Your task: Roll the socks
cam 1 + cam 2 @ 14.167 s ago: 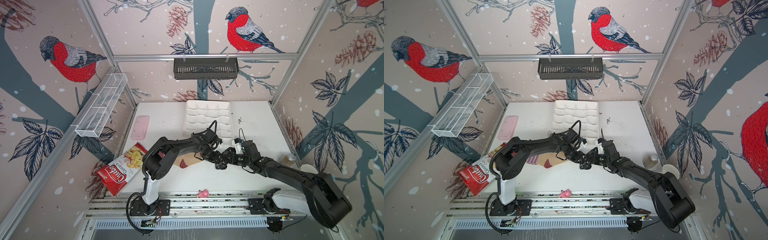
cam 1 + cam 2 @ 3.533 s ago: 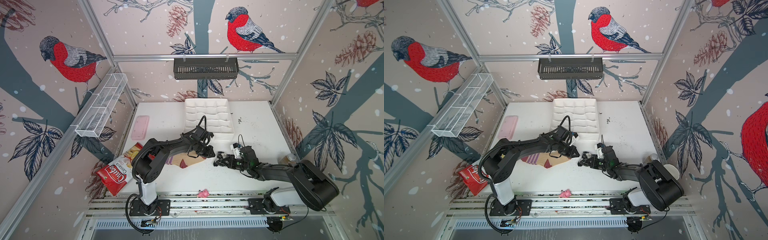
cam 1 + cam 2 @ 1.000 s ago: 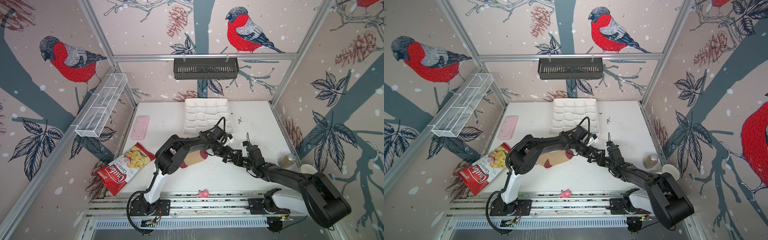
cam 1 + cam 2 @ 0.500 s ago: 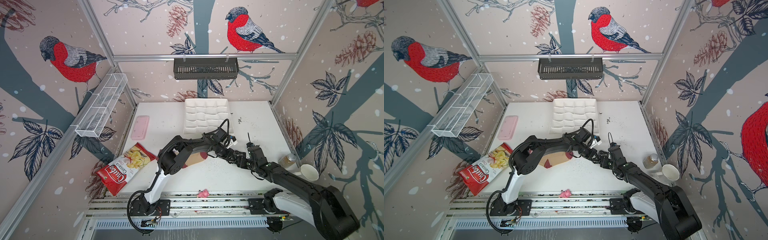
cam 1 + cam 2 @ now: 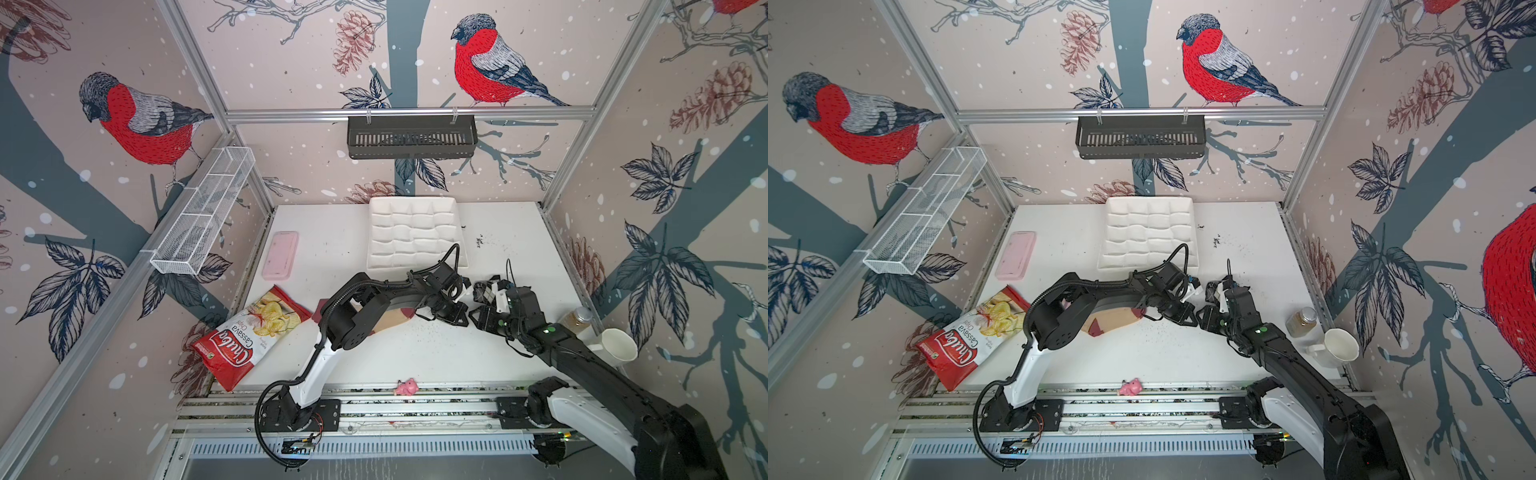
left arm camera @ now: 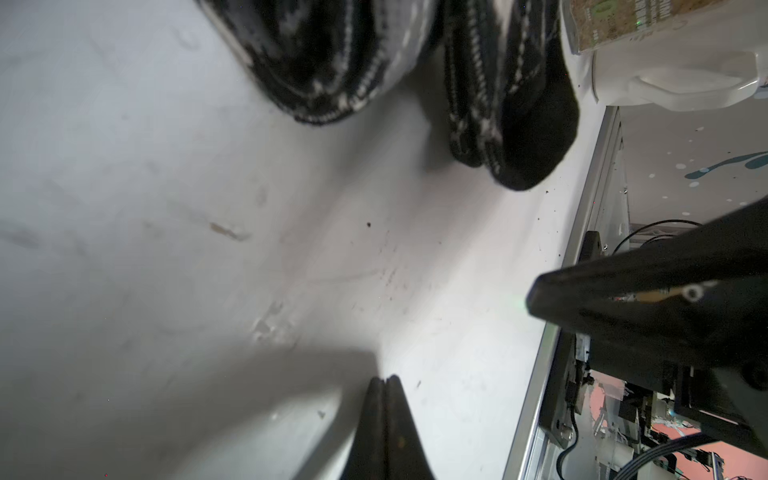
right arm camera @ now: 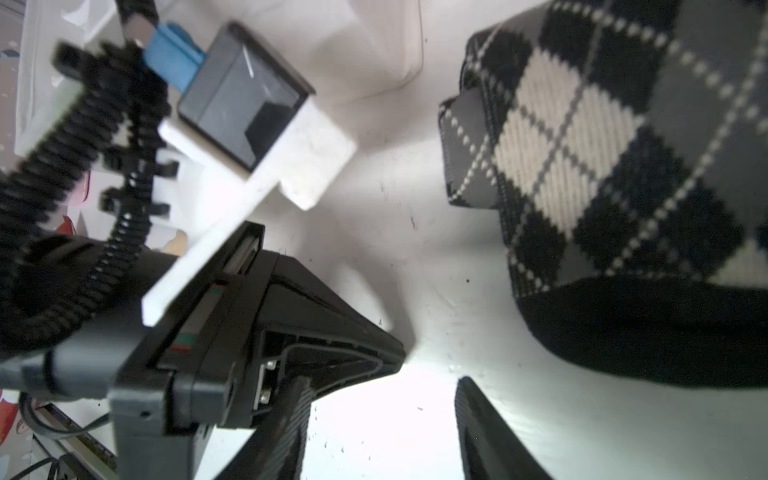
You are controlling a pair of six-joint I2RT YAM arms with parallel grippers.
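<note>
White tabletop (image 5: 1142, 357), top view: tan sock (image 5: 1117, 318) laid mid-table under left arm (image 5: 1100, 286); argyle sock (image 5: 1213, 291) bunched toward right edge.
Left wrist: left gripper (image 6: 384, 382) clamped shut, empty.
Right wrist: right gripper (image 7: 382, 399) just widened, argyle sock probably released; rolling unfinished.
</note>
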